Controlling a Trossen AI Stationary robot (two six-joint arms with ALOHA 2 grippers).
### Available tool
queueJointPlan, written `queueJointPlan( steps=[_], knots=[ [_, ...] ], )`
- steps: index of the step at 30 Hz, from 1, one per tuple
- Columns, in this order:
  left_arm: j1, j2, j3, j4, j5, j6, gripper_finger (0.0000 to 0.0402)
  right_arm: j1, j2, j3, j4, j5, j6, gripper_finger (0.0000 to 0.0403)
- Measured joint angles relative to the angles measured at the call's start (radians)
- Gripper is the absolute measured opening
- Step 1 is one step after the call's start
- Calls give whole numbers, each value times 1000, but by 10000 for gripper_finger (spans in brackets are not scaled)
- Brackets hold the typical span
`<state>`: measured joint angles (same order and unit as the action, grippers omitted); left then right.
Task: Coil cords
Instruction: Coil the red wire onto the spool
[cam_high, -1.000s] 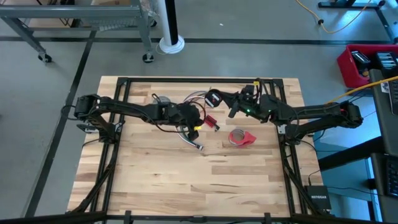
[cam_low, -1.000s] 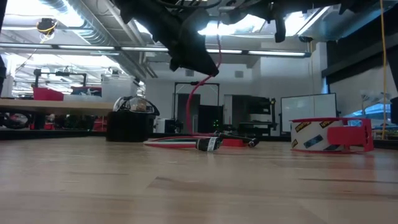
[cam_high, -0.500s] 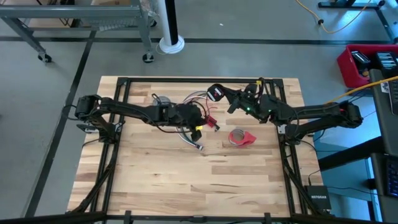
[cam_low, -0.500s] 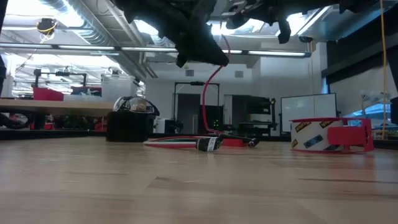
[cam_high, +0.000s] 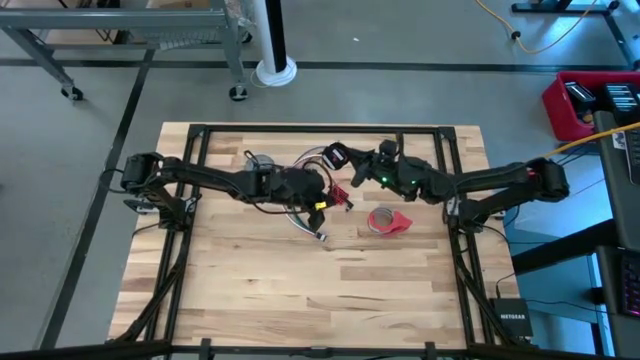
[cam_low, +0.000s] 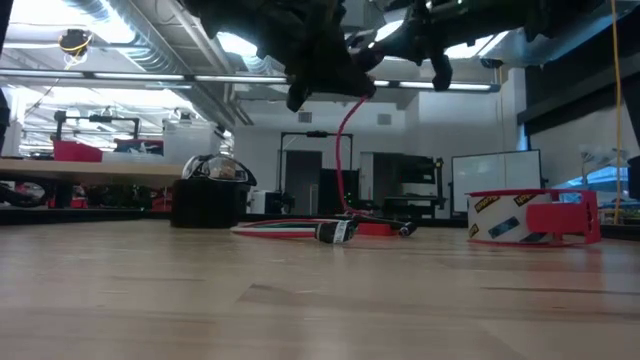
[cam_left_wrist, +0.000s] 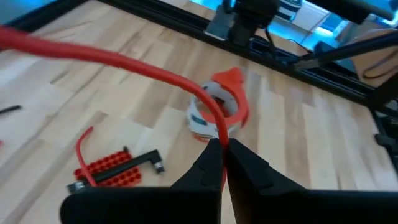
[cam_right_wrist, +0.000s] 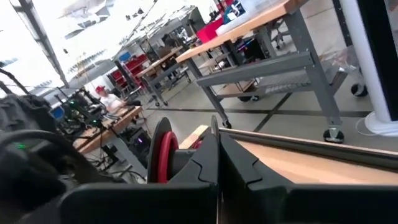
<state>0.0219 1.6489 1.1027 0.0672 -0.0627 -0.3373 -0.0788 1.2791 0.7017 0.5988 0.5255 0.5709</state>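
Red cord from the spool at the right claw pinched between left claw (cam_left_wrist: 222, 152) fingers, clamped tight; runs up off the counter in a lifted arc, seen in low view as a red line dropping from the claw to the wood. Prob. raised so slack can be wound onto the spool. Separate multi-wire bundle (red, green, white, grey wires w/ plug end) (cam_low: 330, 231) lying flat mid-counter, below the left claw. Small black spool of red cord (cam_high: 337, 156) held aloft at right claw (cam_high: 350, 168) tip, toward the far edge just beside the left claw; right fingers pressed together, red-and-black spool (cam_right_wrist: 163, 152) showing right next to them in the wrist view, so looks gripped there. Likely kept up so the red cord can be wound onto it. Small grey coil w/ black loop (cam_high: 262, 162) resting on counter near far edge, by left forearm, apart from the work. Red tape roll (cam_high: 385, 221) near right arm, flat on light wooden counter (cam_high: 300, 290), untouched. Small red rectangular block w/ black stub (cam_left_wrist: 112, 171) beside the bundle. Coiling of red cord judged at an early stage.
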Motion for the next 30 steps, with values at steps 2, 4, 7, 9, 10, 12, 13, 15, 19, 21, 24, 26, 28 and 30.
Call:
queueJointPlan(
  steps=[2, 4, 7, 9, 10, 12, 13, 15, 19, 21, 24, 26, 28, 30],
  knots=[
    [-4, 0, 0, 7, 4, -2, 0, 0, 15, 0, 25, 11, 0, 1],
    [-8, 3, 0, 20, 5, -4, 0, 0, 29, 0, 57, 14, 4, 1],
    [-9, 20, 0, 72, 10, -4, 0, 0, 46, 0, 104, 11, 19, 1],
    [-9, 31, 0, 117, 29, -4, 0, 0, 54, 1, 115, 8, 31, 1],
    [-9, 36, 0, 123, 38, -4, 0, 0, 59, 1, 112, 10, 31, 1],
    [-9, 43, 0, 156, 47, -6, 0, 0, 70, 1, 110, 14, 32, 1],
    [-9, 43, 0, 159, 52, -10, 0, 0, 76, 1, 108, 14, 32, 1],
    [-9, 43, 8, 159, 53, -17, 0, 0, 86, 0, 109, 14, 34, 1],
    [-9, 43, 34, 156, 54, -23, 0, 0, 96, 0, 98, 10, 55, 1],
    [-7, 43, 47, 151, 54, -23, 0, 0, 96, 0, 92, 1, 56, 1],
    [-1, 43, 63, 150, 57, -25, 0, 0, 96, 0, 76, -3, 56, 1],
    [5, 43, 74, 151, 58, -28, 0, 0, 96, 0, 57, -23, 57, 1],
    [12, 43, 80, 149, 58, -29, 0, 0, 95, 0, 33, -40, 61, 1],
    [21, 43, 80, 138, 58, -39, 0, 0, 96, 0, 19, -59, 62, 1]
  ],
)
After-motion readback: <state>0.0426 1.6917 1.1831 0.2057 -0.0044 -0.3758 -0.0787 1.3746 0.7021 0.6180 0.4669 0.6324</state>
